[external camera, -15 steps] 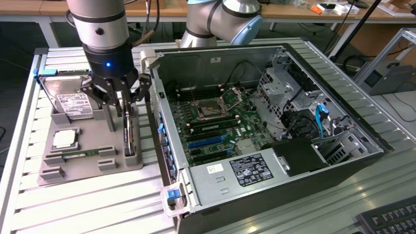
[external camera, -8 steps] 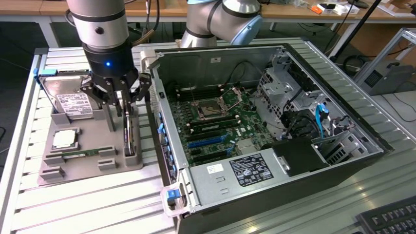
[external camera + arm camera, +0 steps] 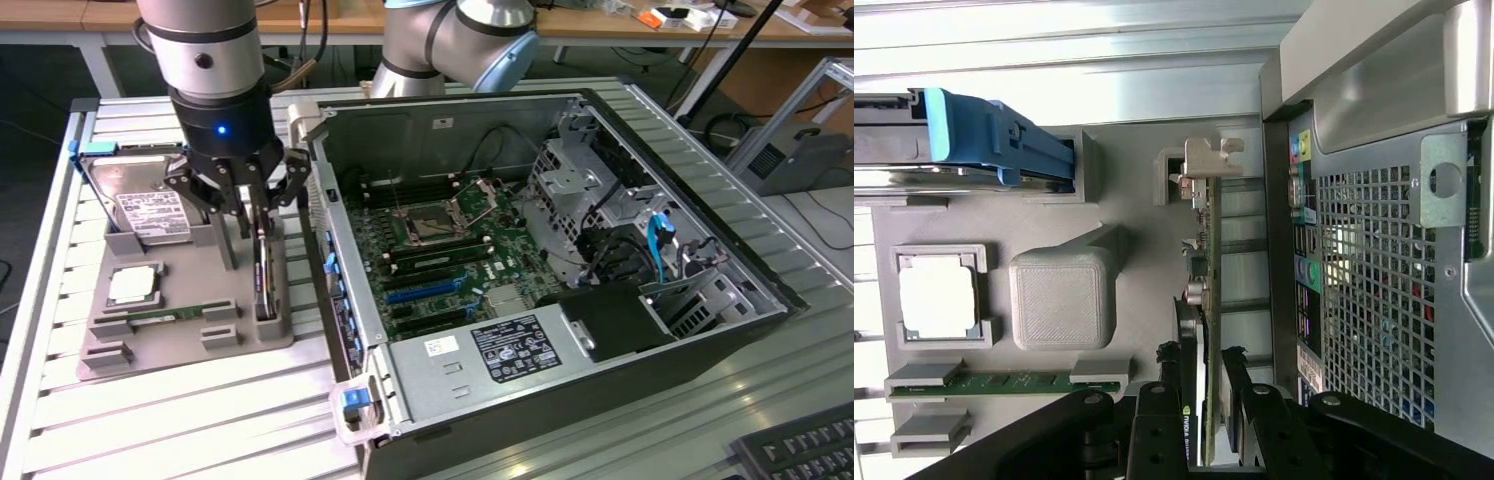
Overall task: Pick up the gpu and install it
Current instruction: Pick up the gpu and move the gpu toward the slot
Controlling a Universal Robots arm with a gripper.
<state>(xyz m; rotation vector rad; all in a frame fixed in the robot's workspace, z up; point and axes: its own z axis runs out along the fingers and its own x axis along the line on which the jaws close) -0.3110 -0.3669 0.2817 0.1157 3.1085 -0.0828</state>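
Note:
The gpu (image 3: 264, 275) stands on its long edge in a slot of the grey holder tray (image 3: 187, 345), to the exterior view's left of the open computer case (image 3: 561, 130). In the wrist view the gpu (image 3: 1206, 250) appears edge-on, with its silvery bracket (image 3: 1206, 160) at the far end. My gripper (image 3: 246, 232) is lowered over the card's end away from the bracket. Its dark fingers (image 3: 1159, 405) sit on either side of the card, and the gripper (image 3: 1199, 365) looks shut on it. The card rests in its slot.
The tray also carries a silver hard drive (image 3: 147, 205) in a blue-handled caddy (image 3: 994, 140), a CPU (image 3: 939, 300) and a green RAM stick (image 3: 1004, 383). The motherboard (image 3: 441, 250) lies exposed inside the case. The case's perforated rear panel (image 3: 1374, 280) is close beside the card.

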